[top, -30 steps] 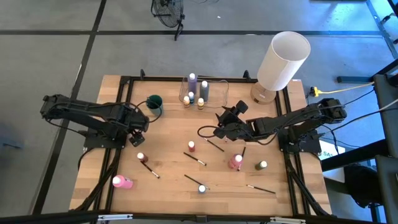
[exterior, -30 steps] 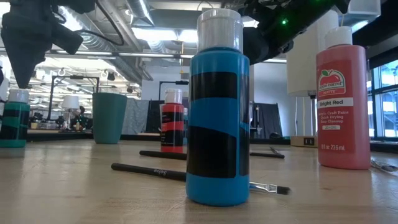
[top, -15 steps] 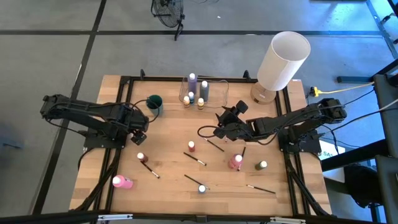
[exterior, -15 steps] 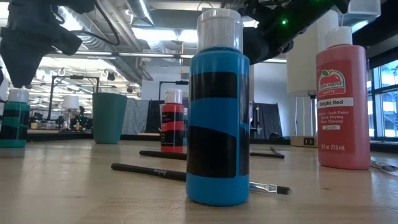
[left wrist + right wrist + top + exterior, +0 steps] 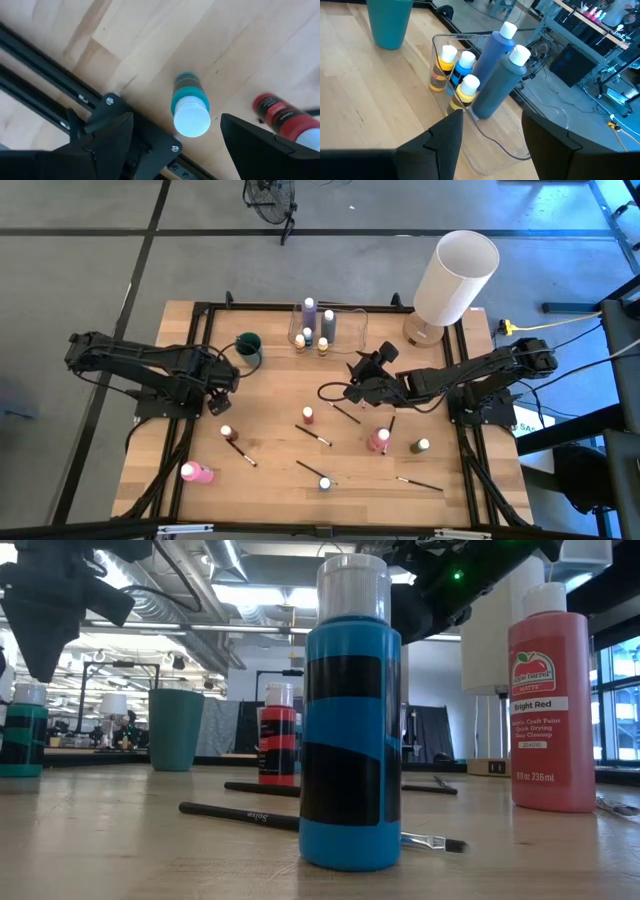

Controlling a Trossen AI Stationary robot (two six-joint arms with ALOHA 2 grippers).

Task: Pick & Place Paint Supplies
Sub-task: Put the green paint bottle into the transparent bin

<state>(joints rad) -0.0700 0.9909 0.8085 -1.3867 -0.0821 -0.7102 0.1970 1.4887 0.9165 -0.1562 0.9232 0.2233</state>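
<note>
Wooden worktop point(image 5: 270, 395) carried everything. Big white cylinder point(image 5: 455, 277) stood at its back right corner, clear container point(image 5: 345, 320) at back centre w/ several bottles inside, teal cup point(image 5: 248, 346) just left of it. Paint bottles point(image 5: 307, 415) & thin brushes point(image 5: 314, 436) lay scattered across the front half. Left end effector point(image 5: 222, 392) hung spread wide over a teal bottle point(image 5: 189, 104) nr the left frame rail, holding nothing. Right end effector point(image 5: 360, 380) sat mid-worktop facing the container, fingers apart, nothing between them.

Two dark, cable-trailing jointed arms
</note>
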